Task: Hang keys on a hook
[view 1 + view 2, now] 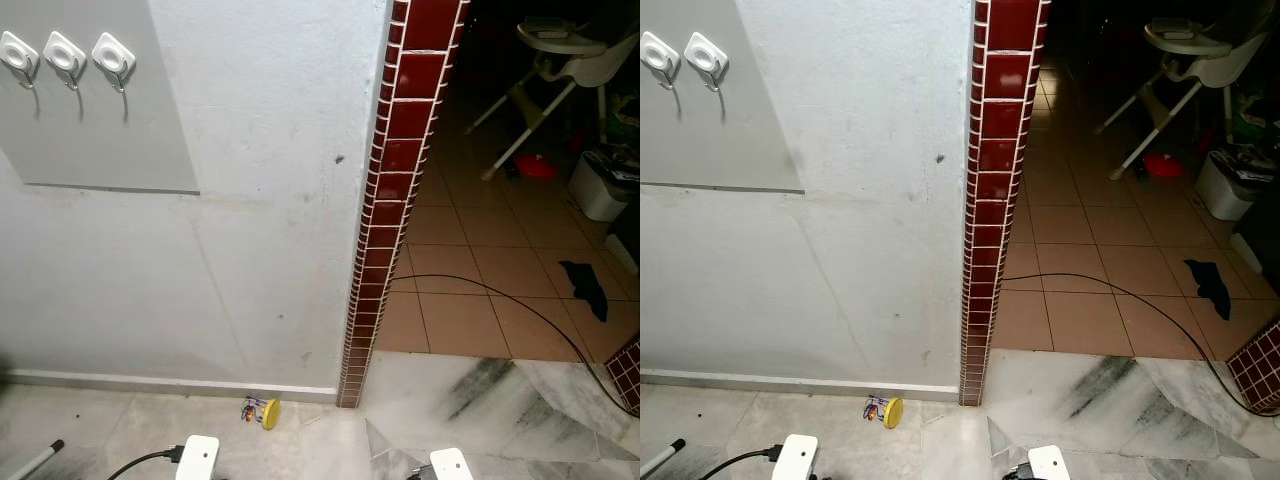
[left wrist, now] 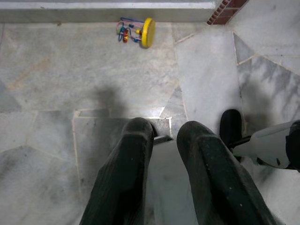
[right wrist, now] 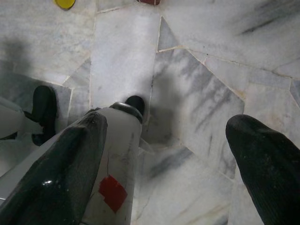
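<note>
The keys (image 1: 262,411), a small bunch with coloured bits and a round yellow tag, lie on the marble floor (image 1: 120,425) against the foot of the white wall (image 1: 270,200), just beside the red-tiled pillar (image 1: 385,220). The hooks (image 1: 66,58), three white square ones, sit high on a grey panel (image 1: 100,120) up on that wall, well apart from the keys. So the step in hand looks to be the pick-up. The left claw (image 2: 161,140) hangs low over the floor with its fingers only slightly parted, holding nothing, and the keys lie ahead of it; the right claw (image 3: 173,145) is spread wide and empty. To do this well, the robot should bend close, open the left claw wider, and pinch the ring rather than the slippery tag, minding the wall edge behind.
</note>
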Controlling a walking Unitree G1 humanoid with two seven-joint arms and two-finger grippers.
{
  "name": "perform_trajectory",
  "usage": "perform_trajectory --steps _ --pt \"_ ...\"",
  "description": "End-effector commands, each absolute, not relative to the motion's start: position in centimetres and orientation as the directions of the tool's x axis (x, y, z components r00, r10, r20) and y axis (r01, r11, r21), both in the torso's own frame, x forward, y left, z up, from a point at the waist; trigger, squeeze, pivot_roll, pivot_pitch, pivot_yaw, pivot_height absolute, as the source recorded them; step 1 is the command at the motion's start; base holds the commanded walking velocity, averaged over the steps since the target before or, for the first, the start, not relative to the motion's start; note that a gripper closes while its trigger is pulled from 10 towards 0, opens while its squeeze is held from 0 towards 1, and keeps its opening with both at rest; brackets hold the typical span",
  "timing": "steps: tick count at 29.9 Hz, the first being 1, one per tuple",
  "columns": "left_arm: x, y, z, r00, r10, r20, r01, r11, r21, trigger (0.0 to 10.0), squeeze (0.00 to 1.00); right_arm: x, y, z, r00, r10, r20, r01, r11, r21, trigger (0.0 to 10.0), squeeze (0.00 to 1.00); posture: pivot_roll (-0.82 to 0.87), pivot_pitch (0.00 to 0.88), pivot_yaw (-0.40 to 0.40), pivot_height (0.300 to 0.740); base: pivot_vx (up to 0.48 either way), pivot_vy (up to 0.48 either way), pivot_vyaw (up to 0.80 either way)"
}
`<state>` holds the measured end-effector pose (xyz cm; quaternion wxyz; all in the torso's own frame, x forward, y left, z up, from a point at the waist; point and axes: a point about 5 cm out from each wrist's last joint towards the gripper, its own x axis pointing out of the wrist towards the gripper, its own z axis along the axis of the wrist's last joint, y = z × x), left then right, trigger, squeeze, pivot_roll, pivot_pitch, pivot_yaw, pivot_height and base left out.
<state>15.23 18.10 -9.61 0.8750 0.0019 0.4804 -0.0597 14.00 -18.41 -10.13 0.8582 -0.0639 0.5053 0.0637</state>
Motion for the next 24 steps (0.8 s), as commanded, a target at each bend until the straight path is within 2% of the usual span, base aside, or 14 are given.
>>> perform_trajectory --steps 1,24 --pt "15.24 18.26 -9.59 0.532 -0.100 -0.841 0.097 0.994 -0.057 10.0 0.00 13.43 -18.24 -10.37 0.458 0.042 -0.888 -0.185 0.981 -0.049 10.0 0.00 -0.06 0.000 -0.005 0.740 0.000 0.000 0.80" --pt "15.39 18.04 -9.56 0.535 -0.104 -0.839 0.090 0.994 -0.066 10.0 0.00 13.47 -18.08 -10.37 0.455 0.058 -0.889 -0.186 0.982 -0.031 10.0 0.00 -0.06 0.000 -0.012 0.740 0.000 0.000 0.80"
